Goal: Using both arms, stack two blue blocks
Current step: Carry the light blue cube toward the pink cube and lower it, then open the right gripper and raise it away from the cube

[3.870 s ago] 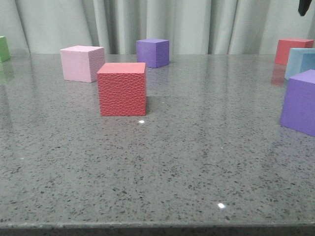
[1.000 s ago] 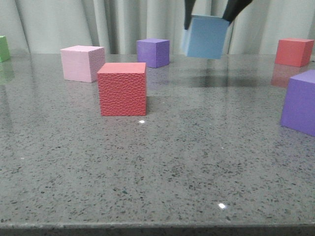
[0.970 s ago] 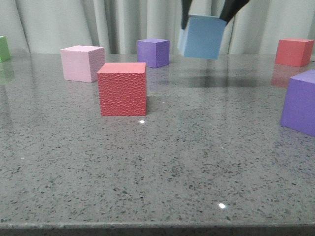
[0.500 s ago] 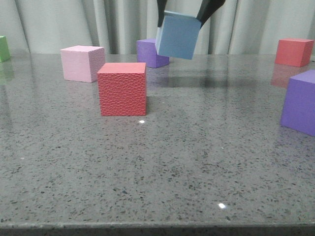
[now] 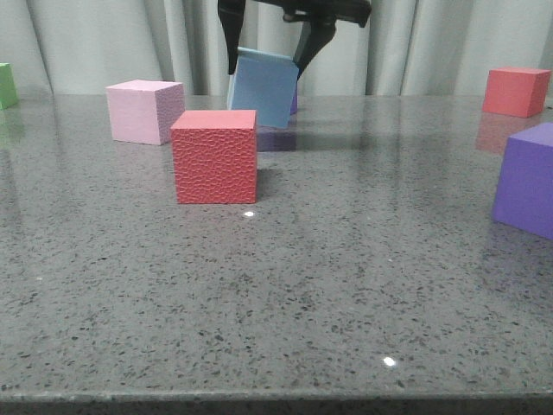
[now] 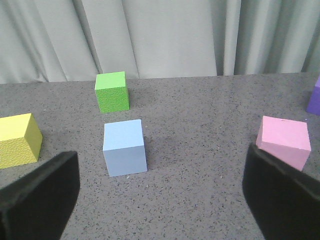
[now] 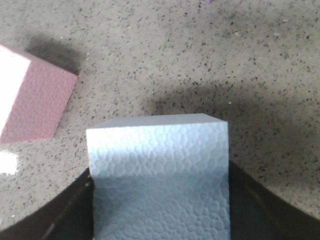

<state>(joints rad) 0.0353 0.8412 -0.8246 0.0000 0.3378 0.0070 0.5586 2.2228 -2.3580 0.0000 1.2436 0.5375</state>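
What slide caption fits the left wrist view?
Open left gripper facing a blue block on the table, green cube behind it.

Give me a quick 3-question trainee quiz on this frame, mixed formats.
1. True or false: the right gripper holds a blue block clear of the table.
2. Multiple choice: in the left wrist view, the block nearest the second blue block is A) green, B) red, C) purple.
3. Short answer: are the left gripper's fingers closed on anything?

Key:
1. True.
2. A, the green block.
3. No, they are spread apart with nothing between them.
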